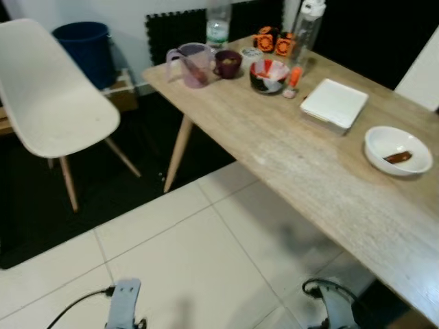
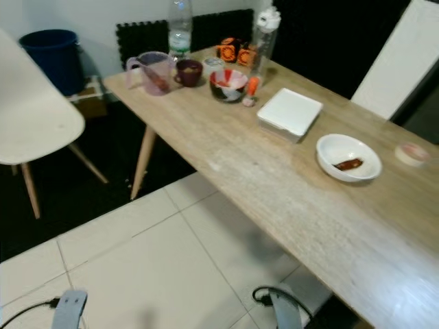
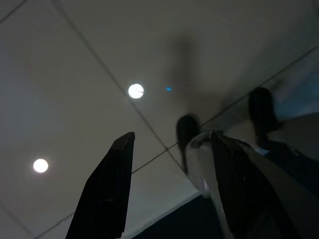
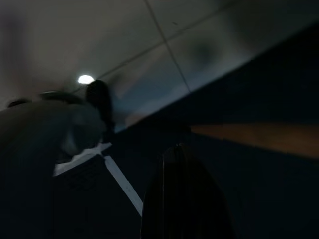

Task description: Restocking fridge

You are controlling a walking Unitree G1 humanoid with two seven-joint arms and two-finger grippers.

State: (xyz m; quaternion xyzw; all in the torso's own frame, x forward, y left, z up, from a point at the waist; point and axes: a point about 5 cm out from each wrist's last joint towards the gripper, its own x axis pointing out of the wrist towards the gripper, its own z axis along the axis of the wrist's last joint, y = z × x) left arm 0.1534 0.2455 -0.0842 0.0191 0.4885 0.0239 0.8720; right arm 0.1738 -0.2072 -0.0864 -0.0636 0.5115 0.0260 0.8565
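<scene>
**Fridge not yet in sight; stock waits on the table**

Fridge restocking is at the approach step, by my reading: I see no fridge ahead, only the wooden table with the items on it, and both arms hang low over the white tiled floor.

At the table's far end stand a clear water bottle, a clear measuring jug, a small dark cup, a patterned bowl, two orange boxes and a tall shaker bottle. Nearer me lie a white lidded container and a white bowl with a brown piece in it. A white chair stands to my left, well apart from the table.

My left gripper points at the floor, its fingers parted and holding nothing. My right gripper sits in dark shade; I cannot tell how its fingers stand.

Next I judge I must step closer, raise an arm above the tabletop, and pick one item, likely the bottle, without knocking its close neighbours.
</scene>
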